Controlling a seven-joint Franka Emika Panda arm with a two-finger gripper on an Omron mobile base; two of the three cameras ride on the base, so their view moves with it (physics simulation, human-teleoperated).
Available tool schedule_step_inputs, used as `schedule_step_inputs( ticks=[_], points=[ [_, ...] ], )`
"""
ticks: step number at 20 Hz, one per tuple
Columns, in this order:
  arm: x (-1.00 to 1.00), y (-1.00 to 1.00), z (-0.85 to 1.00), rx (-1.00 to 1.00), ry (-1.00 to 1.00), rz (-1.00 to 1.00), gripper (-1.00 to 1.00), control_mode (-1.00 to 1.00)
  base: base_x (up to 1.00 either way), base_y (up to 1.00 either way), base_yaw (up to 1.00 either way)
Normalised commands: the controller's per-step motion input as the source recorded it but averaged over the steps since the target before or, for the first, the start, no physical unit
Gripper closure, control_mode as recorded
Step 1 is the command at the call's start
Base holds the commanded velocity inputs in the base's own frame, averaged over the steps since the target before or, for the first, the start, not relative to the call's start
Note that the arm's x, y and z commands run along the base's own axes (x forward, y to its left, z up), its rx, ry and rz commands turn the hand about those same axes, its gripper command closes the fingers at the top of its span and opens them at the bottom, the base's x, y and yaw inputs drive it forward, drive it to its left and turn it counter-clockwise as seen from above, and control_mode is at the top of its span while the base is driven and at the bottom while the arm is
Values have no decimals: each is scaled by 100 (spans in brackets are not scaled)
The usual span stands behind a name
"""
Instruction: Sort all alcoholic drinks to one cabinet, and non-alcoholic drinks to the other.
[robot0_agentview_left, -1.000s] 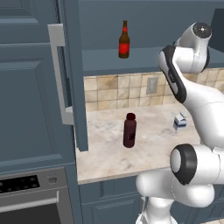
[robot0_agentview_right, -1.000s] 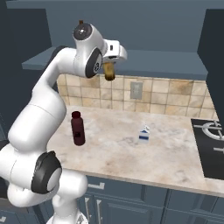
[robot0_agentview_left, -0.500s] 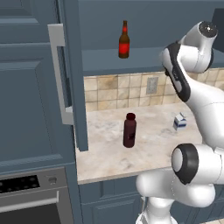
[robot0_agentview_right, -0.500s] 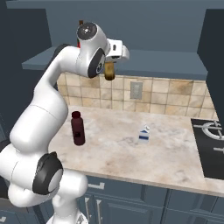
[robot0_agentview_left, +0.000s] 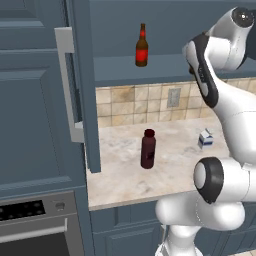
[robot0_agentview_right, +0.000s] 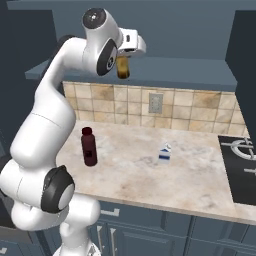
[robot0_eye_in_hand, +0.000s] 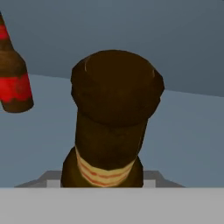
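In the left base view, the red-labelled beer bottle (robot0_agentview_left: 142, 45) is seen standing upright on the shelf (robot0_agentview_left: 165, 66) of the open upper cabinet, behind the swung-out cabinet door (robot0_agentview_left: 80, 85); it is judged to have been set there as the start of the alcoholic group. The maroon bottle (robot0_agentview_left: 148, 149) is left upright on the worktop (robot0_agentview_left: 172, 162), well apart from the small carton (robot0_agentview_left: 204, 139), and is judged to be waiting for the other cabinet. The arm is raised to shelf height at the right of this picture. In the right base view, what is hidden from the left is shown: the tool (robot0_agentview_right: 126, 54) is held at the shelf (robot0_agentview_right: 165, 77) edge, with the tan-labelled beer bottle (robot0_agentview_right: 123, 67) gripped around its middle so that the body can be lowered upright onto the shelf. The maroon bottle (robot0_agentview_right: 89, 146) and the carton (robot0_agentview_right: 165, 153) are seen on the worktop (robot0_agentview_right: 190, 175) from the other side, with a stove (robot0_agentview_right: 242, 165) at its right end. In the hand view, the tan-labelled beer bottle (robot0_eye_in_hand: 111, 118) is looked down on along its length, its base towards the shelf (robot0_eye_in_hand: 188, 131), and the tool is taken to be clenched on it, with the fingers showing on either side of the bottle. Only here is it made plain how near the red-labelled beer bottle (robot0_eye_in_hand: 13, 83) stands: beside the carried bottle and apart from it, so some care is judged necessary for a clean set-down.
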Motion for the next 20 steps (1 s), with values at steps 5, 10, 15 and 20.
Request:
schedule_step_inputs(
  ticks=[5, 10, 15, 20],
  points=[
    [0, 12, 13, 0, -15, 0, 100, -100, 0, 0, 0],
    [26, 7, 0, 0, -9, 0, 100, -100, 0, 0, 0],
    [59, 6, -5, 0, 0, 0, 100, -100, 0, 0, 0],
    [73, 3, -14, 0, 0, 0, 100, -100, 0, 0, 0]
  ],
)
